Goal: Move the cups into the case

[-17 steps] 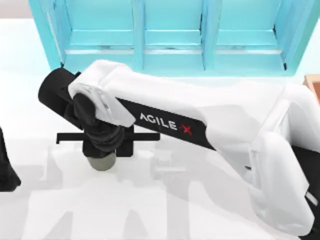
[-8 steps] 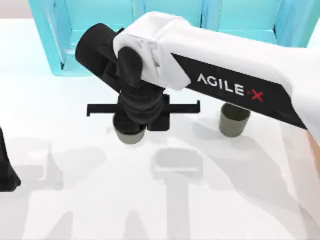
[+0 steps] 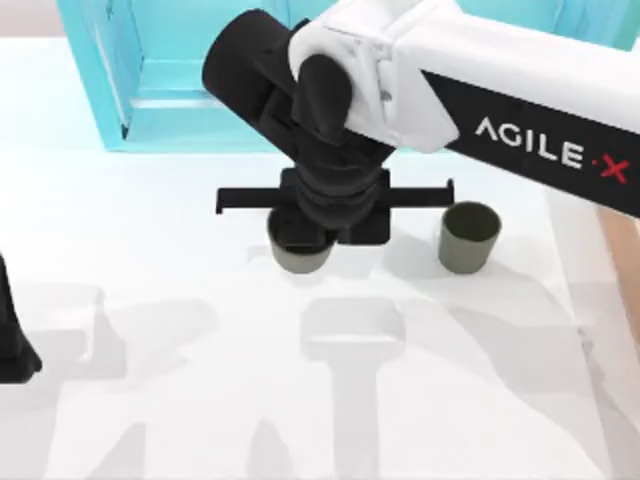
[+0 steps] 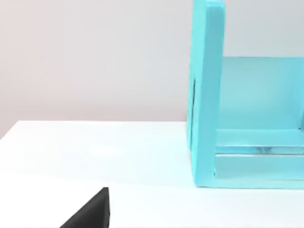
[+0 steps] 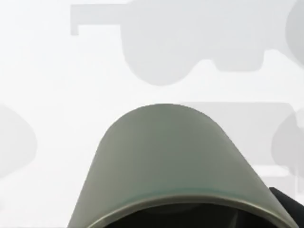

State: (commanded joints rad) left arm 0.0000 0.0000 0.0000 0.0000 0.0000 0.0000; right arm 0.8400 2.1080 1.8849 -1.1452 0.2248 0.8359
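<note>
**Right gripper holds one cup above the desk**

The right gripper [image 3: 318, 232] is clenched on a cup [image 3: 299, 252], carrying it upright directly beneath itself, clear of the white desk [image 3: 150, 400]. The second cup [image 3: 468, 237] stands near, to its right. The turquoise case [image 3: 170, 80] lies just beyond the gripper. The left arm [image 3: 12, 340] sits parked at the desk's left edge.

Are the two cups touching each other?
Apart. The top view shows bare white table between the cup under the right end effector and the other cup.
</note>
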